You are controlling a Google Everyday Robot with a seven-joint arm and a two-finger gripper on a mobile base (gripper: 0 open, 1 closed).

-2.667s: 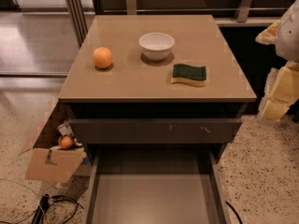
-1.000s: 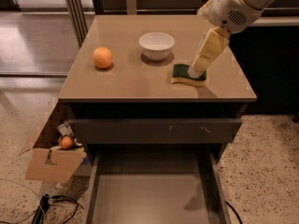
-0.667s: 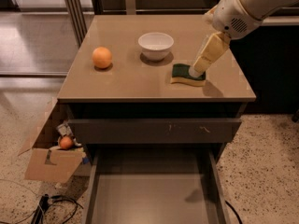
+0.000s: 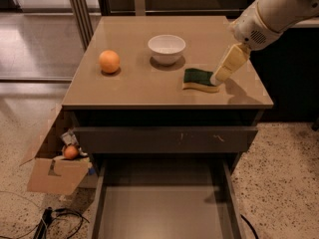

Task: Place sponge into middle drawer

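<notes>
The sponge (image 4: 198, 78), dark green over yellow, lies flat on the cabinet top (image 4: 134, 83), right of centre. My gripper (image 4: 218, 79) comes down at a slant from the upper right, and its cream tip is still several centimetres above the sponge's right end. The middle drawer (image 4: 162, 210) is pulled out at the bottom of the view, with a bare grey-brown floor. Above it, the drawer with the scratched dark front (image 4: 164, 139) is shut.
A white bowl (image 4: 167, 48) stands just behind and left of the sponge. An orange (image 4: 109, 61) sits on the left of the cabinet top. An open cardboard box (image 4: 57, 171) with small items and cables lies on the floor at the left.
My arm has swung in from the right edge and come down to hover above the sponge's right end. Over the last second its upper part shifted slightly right. The sponge has not visibly moved.
</notes>
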